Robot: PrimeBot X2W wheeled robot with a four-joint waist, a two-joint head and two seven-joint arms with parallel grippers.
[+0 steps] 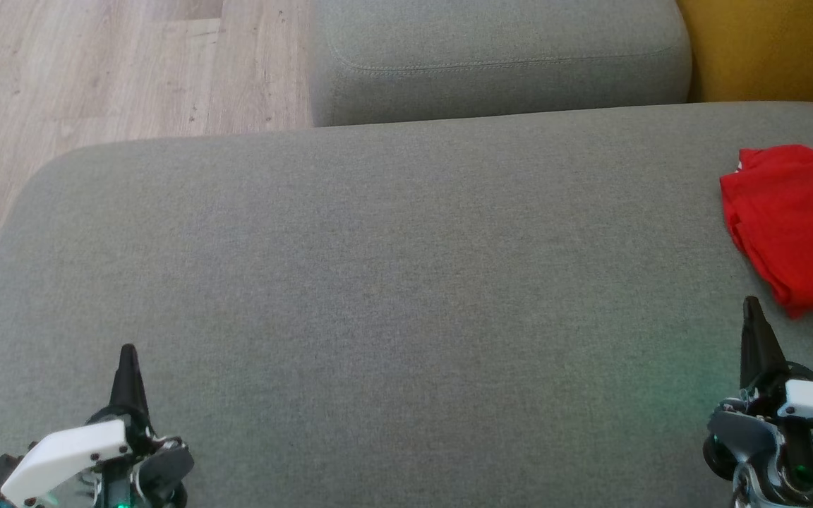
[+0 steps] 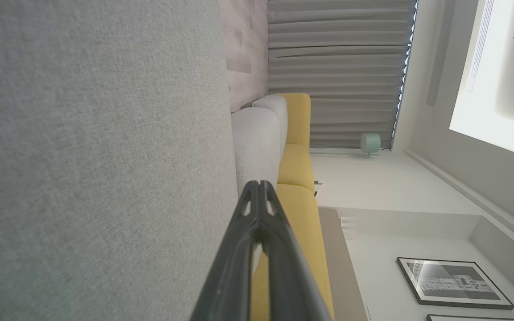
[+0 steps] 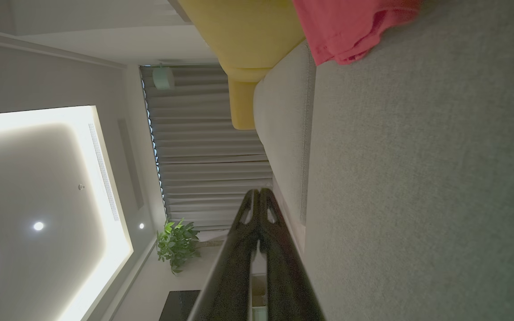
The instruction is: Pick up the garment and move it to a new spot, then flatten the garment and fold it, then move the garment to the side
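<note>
From my remote seat, the left pincer [image 1: 128, 351] is a slim black spike; its two fingers [image 2: 234, 258] taper together and carry small teardrop cut-outs near the tips. Just behind it is a smooth white shell [image 1: 68, 458] dotted with small dark screws, and beneath the shell are dark grey rounded housings and a green glow. The right pincer [image 1: 751, 303] has the same black taper, white cover, grey housing and green-teal glints.

Grey sofa [image 1: 378, 282], pale wood floor [image 1: 96, 70], perhaps yellow cushion [image 1: 773, 49]
</note>
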